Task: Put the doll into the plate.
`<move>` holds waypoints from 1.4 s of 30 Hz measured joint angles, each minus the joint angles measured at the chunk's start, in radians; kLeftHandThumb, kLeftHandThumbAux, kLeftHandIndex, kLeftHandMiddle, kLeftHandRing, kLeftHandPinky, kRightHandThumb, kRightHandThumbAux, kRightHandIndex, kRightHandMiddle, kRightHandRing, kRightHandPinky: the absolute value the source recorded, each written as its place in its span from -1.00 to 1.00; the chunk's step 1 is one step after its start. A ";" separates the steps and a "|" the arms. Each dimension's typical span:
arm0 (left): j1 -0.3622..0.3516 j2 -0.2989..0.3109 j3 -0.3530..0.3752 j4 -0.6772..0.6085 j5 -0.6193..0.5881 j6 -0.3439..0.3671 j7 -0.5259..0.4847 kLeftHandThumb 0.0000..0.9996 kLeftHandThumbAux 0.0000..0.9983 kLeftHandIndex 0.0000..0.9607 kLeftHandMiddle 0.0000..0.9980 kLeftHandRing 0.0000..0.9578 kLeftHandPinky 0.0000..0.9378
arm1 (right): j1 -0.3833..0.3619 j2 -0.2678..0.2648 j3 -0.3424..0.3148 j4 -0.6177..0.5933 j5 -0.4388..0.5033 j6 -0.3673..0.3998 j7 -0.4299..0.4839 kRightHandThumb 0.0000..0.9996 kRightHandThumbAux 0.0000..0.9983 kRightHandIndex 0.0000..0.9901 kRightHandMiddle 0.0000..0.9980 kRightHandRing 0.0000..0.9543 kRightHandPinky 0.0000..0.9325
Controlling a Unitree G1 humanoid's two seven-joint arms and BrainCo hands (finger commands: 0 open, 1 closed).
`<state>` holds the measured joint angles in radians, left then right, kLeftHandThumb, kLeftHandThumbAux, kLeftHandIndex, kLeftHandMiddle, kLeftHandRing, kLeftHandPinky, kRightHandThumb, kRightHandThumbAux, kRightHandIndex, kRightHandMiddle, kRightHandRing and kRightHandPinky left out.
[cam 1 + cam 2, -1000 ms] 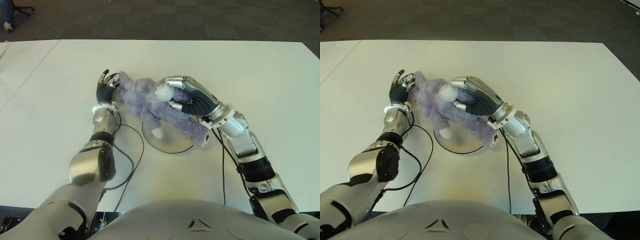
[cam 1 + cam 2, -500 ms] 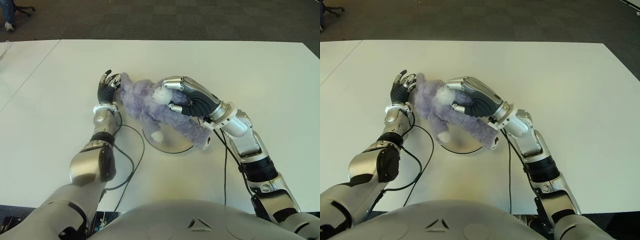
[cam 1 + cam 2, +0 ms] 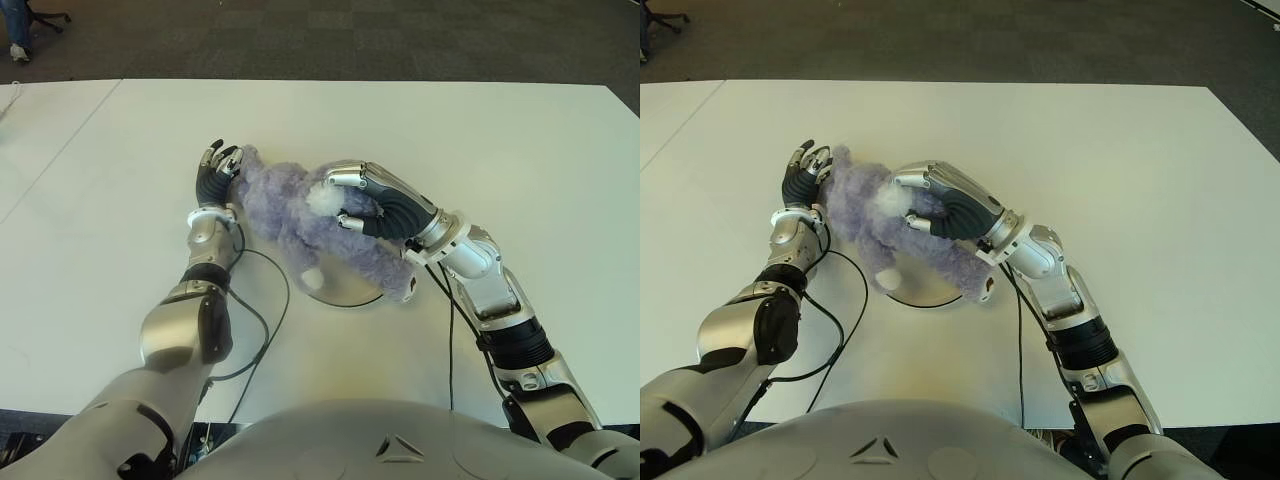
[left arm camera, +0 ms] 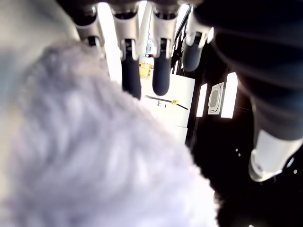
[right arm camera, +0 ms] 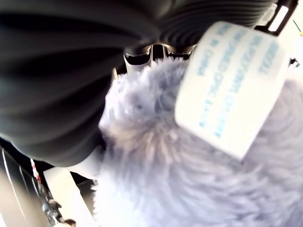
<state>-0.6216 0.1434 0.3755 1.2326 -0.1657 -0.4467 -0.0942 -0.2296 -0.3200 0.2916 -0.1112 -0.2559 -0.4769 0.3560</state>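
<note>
While right hand (image 3: 375,205) fingers clutch the fluffy lilac doll (image 3: 300,215) — left hand (image 3: 213,175) fingers relaxed — round plate (image 3: 345,292) below.

White table (image 3: 420,130) fills most of both eye views, surface plain and evenly lit, running out well past the right hand (image 3: 385,205) on the far side. A seam in the tabletop (image 3: 60,150) runs diagonally, out beyond the left hand (image 3: 215,172) on its outer side. Past the table's far edge: dark grey carpet (image 3: 350,40) in square tiles. Chair base (image 3: 45,15) on the carpet at the far left corner, well apart from both hands.
</note>
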 measured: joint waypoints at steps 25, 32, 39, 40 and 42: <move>0.004 -0.002 0.002 0.000 0.000 0.000 0.009 -1.00 0.29 -0.67 -0.39 -0.32 -0.30 | 0.108 0.011 0.030 0.145 -0.068 -0.119 -0.151 0.38 0.45 -0.12 0.77 0.85 0.87; 0.004 -0.002 0.002 0.000 0.000 0.000 0.009 -1.00 0.29 -0.68 -0.39 -0.32 -0.30 | 0.108 0.014 0.029 0.150 -0.068 -0.112 -0.161 0.38 0.45 -0.12 0.77 0.85 0.89; 0.003 -0.002 0.002 0.000 0.000 0.000 0.009 -1.00 0.29 -0.68 -0.39 -0.33 -0.33 | 0.104 0.019 0.029 0.160 -0.071 -0.109 -0.171 0.39 0.45 -0.12 0.76 0.84 0.88; 0.004 -0.002 0.002 0.000 0.000 0.000 0.009 -1.00 0.30 -0.68 -0.40 -0.34 -0.34 | 0.104 0.019 0.029 0.161 -0.071 -0.109 -0.173 0.39 0.44 -0.11 0.73 0.82 0.87; 0.004 -0.002 0.002 0.000 0.000 0.000 0.009 -1.00 0.29 -0.67 -0.40 -0.34 -0.34 | 0.102 0.020 0.029 0.165 -0.071 -0.109 -0.176 0.39 0.44 -0.11 0.73 0.82 0.86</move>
<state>-0.6181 0.1417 0.3776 1.2326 -0.1658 -0.4466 -0.0848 -0.1277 -0.2999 0.3209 0.0539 -0.3274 -0.5858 0.1797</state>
